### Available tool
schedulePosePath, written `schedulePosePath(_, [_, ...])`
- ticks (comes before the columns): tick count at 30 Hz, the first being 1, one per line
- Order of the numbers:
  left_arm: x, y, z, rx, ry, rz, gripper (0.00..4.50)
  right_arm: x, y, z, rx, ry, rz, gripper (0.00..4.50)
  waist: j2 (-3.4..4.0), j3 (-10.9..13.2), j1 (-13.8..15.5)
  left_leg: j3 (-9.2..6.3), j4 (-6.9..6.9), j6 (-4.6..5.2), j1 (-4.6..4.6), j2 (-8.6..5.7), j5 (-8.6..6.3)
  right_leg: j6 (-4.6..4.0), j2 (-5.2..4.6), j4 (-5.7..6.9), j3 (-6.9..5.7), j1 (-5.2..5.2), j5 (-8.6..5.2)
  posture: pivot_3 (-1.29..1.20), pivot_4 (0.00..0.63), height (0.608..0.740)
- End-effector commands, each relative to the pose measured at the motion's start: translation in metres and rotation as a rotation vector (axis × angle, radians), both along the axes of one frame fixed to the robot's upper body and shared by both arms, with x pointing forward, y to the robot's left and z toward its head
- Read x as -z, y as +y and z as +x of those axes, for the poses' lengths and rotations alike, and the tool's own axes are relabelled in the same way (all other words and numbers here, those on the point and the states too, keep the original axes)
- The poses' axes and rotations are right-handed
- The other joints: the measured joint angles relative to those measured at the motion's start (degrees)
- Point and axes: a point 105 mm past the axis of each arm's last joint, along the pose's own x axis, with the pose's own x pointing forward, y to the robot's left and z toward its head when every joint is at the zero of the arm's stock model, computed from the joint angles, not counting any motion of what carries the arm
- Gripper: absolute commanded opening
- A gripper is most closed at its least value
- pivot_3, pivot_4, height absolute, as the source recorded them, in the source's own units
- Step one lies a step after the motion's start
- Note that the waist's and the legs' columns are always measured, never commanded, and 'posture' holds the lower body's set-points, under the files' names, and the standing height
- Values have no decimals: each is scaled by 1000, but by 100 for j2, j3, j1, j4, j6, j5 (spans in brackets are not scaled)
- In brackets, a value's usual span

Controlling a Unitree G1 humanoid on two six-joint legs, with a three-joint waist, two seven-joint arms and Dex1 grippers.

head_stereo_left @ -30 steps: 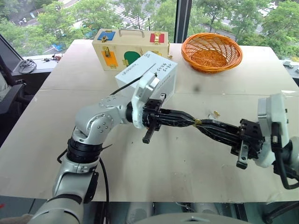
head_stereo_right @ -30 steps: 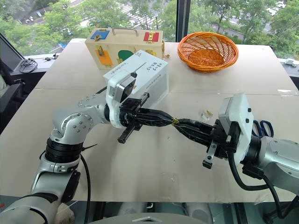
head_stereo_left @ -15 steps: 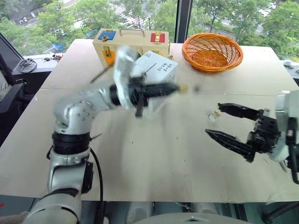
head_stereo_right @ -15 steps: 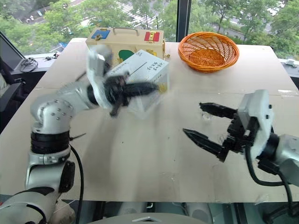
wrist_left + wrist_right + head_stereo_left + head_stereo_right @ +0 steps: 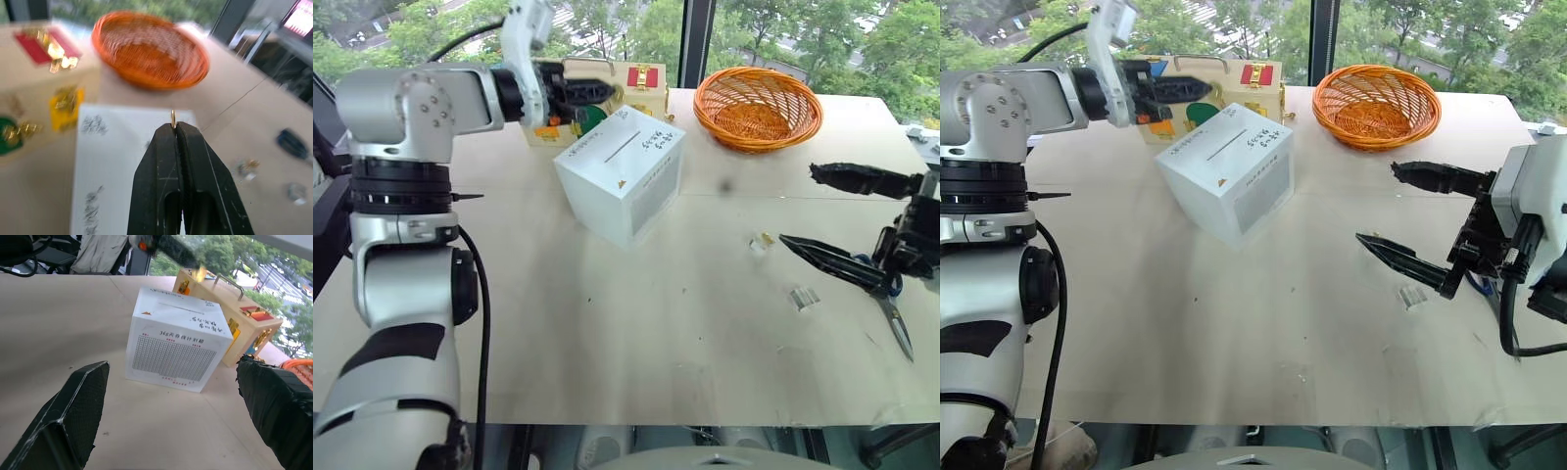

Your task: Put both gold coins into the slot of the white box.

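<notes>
A second ago my two arms met tip to tip over the middle of the counter [image 5: 607, 343], with a gold coin between them. Now my left jaws [image 5: 174, 128] have lifted away to the far left, above the back of the white box [image 5: 622, 174], and they are pressed together on that gold coin [image 5: 173, 118], which stands on edge at their very tip. My right jaws [image 5: 1408, 217] have drawn back to the right side and now stand spread wide, holding nothing.

Behind the white box sits a pale wooden case [image 5: 636, 83] with coloured panels and brass latches; my left arm crosses in front of part of it. Further right, at the back, rests an orange wicker basket [image 5: 758, 108]. On the bare counter right of the box lies the second gold coin [image 5: 767, 238], just beside a small clear block [image 5: 757, 246]; another clear block [image 5: 804, 297] lies nearer my right jaws. Blue-handled scissors [image 5: 893, 311] lie partly hidden behind my right arm.

The white box is a cube turned corner-on, with a dark slit [image 5: 622, 147] across its top, black handwriting, a tiny gold triangle and a grey lined side panel. Nothing blocks the slit.
</notes>
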Motion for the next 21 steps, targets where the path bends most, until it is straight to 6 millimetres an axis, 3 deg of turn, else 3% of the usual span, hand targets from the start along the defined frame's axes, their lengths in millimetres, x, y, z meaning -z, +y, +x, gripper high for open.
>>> schedulePosePath(1, [-9, 0, 0, -9, -15, 59, 0, -1, 3, 0, -11, -34, -17, 4442, -9, 9, 1, 0, -1, 0, -3, 0, 0, 1, 0, 0, 0, -5, 1, 0, 150, 740])
schedulePosePath(10, [5, -8, 0, 1, 63, 72, 0, 9, 7, 0, -6, -22, 8, 4442, -14, 16, 5, 2, 2, 0, -11, 1, 0, 7, -4, 3, 2, -12, 4, 0, 150, 740])
schedulePosePath(21, [18, -6, 1, -55, 19, 250, 0, 14, 7, -3, 1, -9, 16, 4442, -14, 16, 2, 1, 3, 0, -8, 1, 0, 8, -5, 8, 2, -11, 4, 0, 150, 740])
